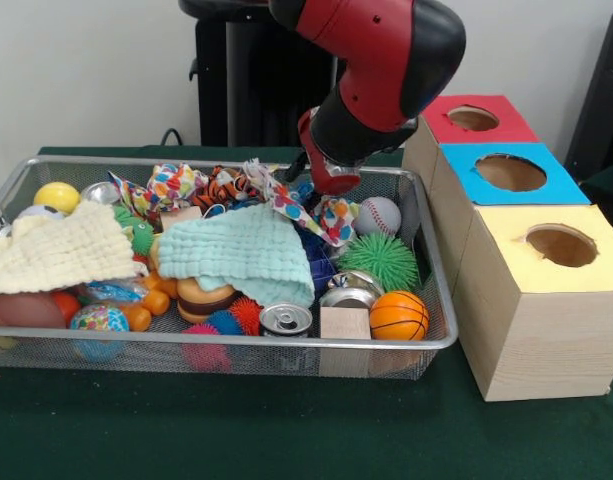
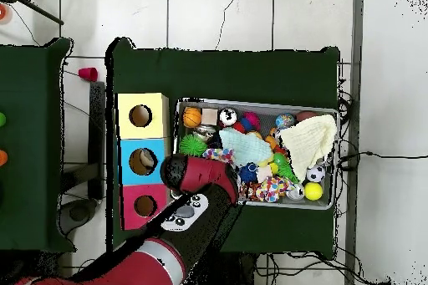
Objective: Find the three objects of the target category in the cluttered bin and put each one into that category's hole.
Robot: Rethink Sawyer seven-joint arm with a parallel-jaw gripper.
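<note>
The silver wire-mesh bin (image 1: 236, 343) is full of toys and cloths; it also shows in the overhead view (image 2: 251, 104). A crinkly see-through thing (image 1: 111, 291) pokes out under the yellow cloth and may be a bottle; no other bottle shows clearly. The round hole (image 1: 511, 172) in the blue-topped box is right of the bin. In the overhead view the hole (image 2: 144, 161) has something pale inside. My gripper (image 1: 321, 185) is low over the bin's far right part, by a patterned cloth. The arm hides it from above.
The red-topped box (image 1: 473, 118) and the yellow-topped box (image 1: 561, 245) flank the blue one. A mint cloth (image 1: 241, 250) and a yellow cloth (image 1: 56, 250) cover much of the clutter. Silver cans (image 1: 286, 319), an orange ball (image 1: 398, 315) and a green spiky ball (image 1: 385, 260) lie at the near right.
</note>
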